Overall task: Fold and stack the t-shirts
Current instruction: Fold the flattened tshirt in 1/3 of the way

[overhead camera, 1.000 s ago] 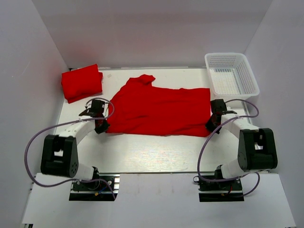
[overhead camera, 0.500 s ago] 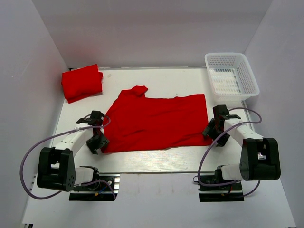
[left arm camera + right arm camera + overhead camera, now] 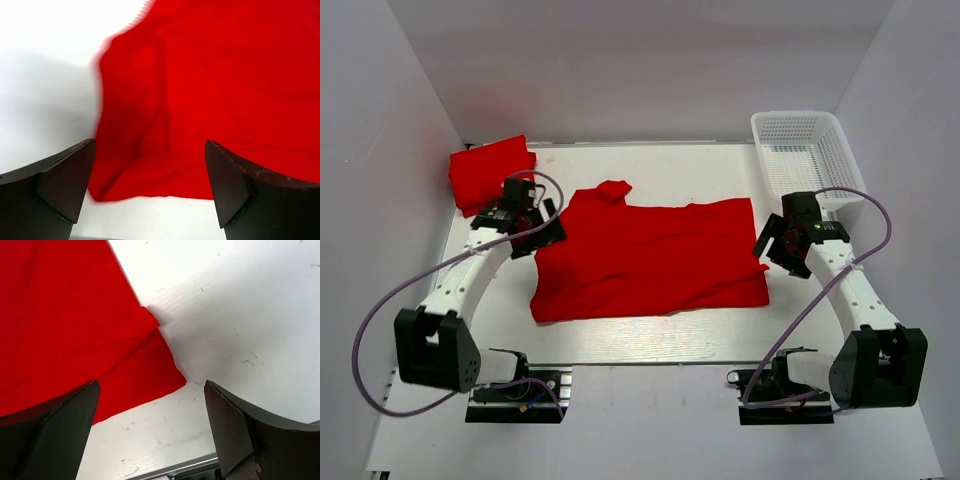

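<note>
Operator: So, where do my grippers stand?

Spotter: Your left gripper [image 3: 542,235] hangs over the left edge of the spread t-shirt [image 3: 650,258], toward its far corner. Its jaws are wide apart with nothing between them. In your left wrist view the two dark fingers [image 3: 60,187] frame red cloth lying below, with the bare white table [image 3: 45,75] to the left of it.

Operator: And the right one?

Spotter: Your right gripper [image 3: 772,243] sits at the shirt's right edge, its jaws spread just as wide and gripping nothing. Your right wrist view shows the shirt's near right corner lying flat on the table, with a small fold along its edge. White surface runs on to the right of it.

Operator: How does the cloth lie?

Spotter: The spread t-shirt lies open in the middle of the table, roughly rectangular, with a small bump of cloth sticking out at its far left corner. Its near edge runs a little crooked. The folded t-shirt [image 3: 485,172] rests as a compact bundle in the far left corner, just behind your left wrist and apart from the spread one.

Operator: Anything else on the table?

Spotter: You have a white mesh basket [image 3: 810,160] in the far right corner, beyond your right gripper.
</note>
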`<state>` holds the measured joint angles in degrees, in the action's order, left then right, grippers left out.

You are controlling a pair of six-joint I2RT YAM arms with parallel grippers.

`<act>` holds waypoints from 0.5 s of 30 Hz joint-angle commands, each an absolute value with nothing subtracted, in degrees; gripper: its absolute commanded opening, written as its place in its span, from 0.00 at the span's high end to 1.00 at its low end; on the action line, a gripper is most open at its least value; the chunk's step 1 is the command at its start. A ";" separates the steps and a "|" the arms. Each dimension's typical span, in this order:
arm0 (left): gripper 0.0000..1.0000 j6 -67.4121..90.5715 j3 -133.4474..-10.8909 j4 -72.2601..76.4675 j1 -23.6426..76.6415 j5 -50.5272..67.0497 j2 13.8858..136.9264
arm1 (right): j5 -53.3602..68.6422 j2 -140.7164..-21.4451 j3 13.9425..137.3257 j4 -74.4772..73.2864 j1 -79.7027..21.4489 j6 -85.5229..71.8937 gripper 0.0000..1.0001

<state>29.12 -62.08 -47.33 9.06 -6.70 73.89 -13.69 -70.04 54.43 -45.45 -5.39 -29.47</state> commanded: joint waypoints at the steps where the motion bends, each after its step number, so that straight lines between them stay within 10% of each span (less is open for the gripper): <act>1: 0.00 22.94 -58.12 -38.95 11.95 7.53 77.60 | -11.43 -68.29 56.08 -42.64 -5.80 -26.98 0.10; 15: 0.05 26.45 -51.68 -35.51 23.55 0.98 83.14 | -8.53 -71.10 53.97 -39.02 -6.06 -26.98 0.10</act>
<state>25.02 -52.38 -36.99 23.11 4.12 83.44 -8.84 -70.98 54.48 -40.84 -5.87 -27.77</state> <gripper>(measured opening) 0.949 0.904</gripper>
